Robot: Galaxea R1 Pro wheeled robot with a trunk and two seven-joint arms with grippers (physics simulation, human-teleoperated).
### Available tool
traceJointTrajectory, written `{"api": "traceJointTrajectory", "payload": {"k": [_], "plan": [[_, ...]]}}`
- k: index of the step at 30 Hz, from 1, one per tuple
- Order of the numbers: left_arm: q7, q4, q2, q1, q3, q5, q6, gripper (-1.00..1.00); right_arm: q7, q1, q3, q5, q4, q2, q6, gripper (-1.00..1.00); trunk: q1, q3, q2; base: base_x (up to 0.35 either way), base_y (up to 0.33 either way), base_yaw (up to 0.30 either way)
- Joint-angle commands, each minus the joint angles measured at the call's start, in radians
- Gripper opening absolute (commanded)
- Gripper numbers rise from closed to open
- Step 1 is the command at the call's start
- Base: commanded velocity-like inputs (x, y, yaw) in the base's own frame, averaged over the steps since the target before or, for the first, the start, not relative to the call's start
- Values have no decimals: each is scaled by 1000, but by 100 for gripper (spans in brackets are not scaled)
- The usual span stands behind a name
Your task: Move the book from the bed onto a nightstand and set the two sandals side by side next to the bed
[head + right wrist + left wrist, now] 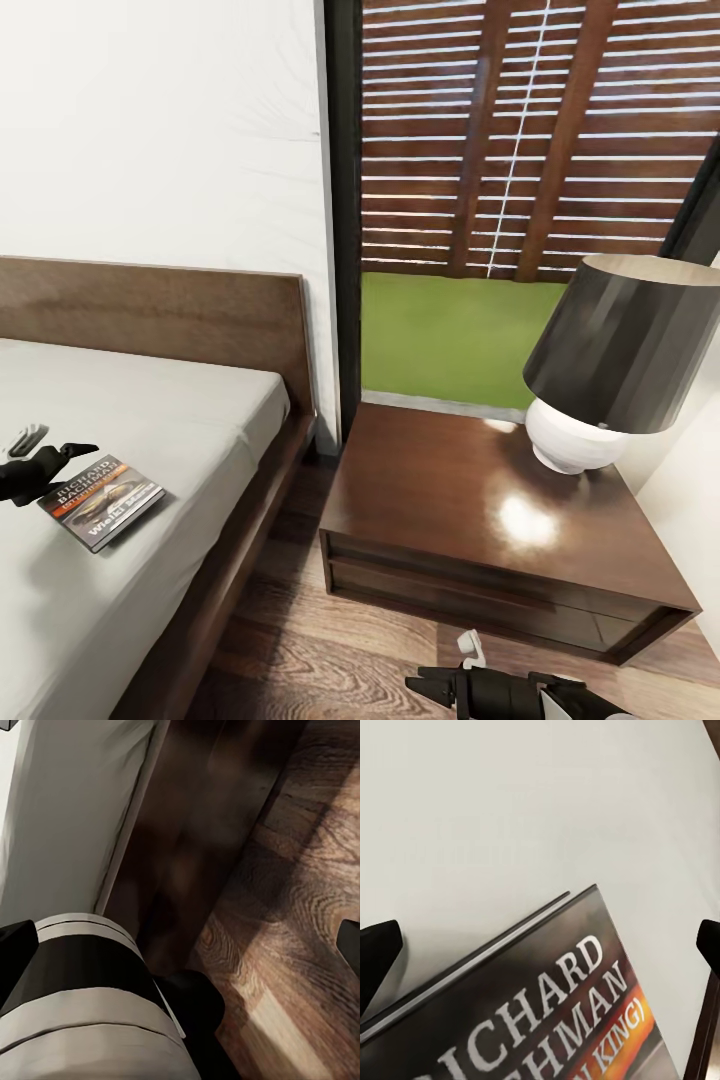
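Head view first: your book [102, 500] lies flat at the left of the frame on the grey bed [150, 400], near its right edge, with your left gripper [78, 452] at its upper corner; you cannot tell how its jaws stand here. The nightstand [440, 500] at centre right has bare top left of the lamp [610, 360]. Your right gripper [425, 683] hangs low over the floor [300, 650].

Left wrist view: both fingertips [376, 952] sit wide apart, open, flanking the dark, white-lettered cover.

Right wrist view: fingertips spread apart, nothing between.
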Motion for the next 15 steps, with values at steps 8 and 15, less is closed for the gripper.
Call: {"api": "traceJointTrajectory", "payload": {"k": [8,15], "plan": [[2,0,0,0,-17,4,8,100,3,0,8,-9,0,0,4,100,0,-1,0,0,-15,0],[2,0,0,0,-17,4,8,100,3,0,8,-9,0,0,4,100,0,-1,0,0,-61,0]]}}
